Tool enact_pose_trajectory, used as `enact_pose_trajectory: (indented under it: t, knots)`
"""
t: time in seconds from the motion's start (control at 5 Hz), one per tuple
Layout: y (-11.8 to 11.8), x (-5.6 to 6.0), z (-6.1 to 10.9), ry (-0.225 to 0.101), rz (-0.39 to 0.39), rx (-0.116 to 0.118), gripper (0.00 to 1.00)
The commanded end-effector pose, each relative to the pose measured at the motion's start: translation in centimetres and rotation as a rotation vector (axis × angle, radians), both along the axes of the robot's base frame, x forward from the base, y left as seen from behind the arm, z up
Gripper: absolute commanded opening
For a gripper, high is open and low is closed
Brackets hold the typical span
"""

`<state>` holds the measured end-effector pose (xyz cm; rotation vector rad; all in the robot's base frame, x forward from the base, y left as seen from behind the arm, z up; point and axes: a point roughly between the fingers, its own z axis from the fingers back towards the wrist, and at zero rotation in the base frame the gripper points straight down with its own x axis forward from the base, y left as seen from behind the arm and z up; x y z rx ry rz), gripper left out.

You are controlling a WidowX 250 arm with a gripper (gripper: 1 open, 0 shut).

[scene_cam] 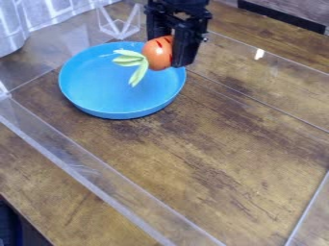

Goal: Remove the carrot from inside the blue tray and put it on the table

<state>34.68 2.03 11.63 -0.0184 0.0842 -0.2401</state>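
The carrot (pixel 152 55) hangs above the right rim of the blue tray (pixel 103 91), its orange-red body pinched in my black gripper (pixel 167 53) and its pale green leaves (pixel 131 64) sticking out to the left over the dish. The gripper points down and is shut on the carrot's body. The tray itself holds nothing else and rests on the dark wood table (pixel 218 144).
A clear plastic edge (pixel 90 168) runs diagonally across the table's front left. A pale cloth-like thing (pixel 11 29) shows at the far left corner. Open tabletop stretches right of and in front of the tray.
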Motion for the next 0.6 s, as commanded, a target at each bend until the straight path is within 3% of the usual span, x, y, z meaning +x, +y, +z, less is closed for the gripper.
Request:
enact_pose_trajectory:
  t: [0.0, 0.4]
  knots:
    - [-1.11, 0.45, 4.48, -0.135, -0.021, 0.011, 0.0]
    - [-2.09, 0.63, 4.82, -0.145, -0.042, 0.013, 0.0]
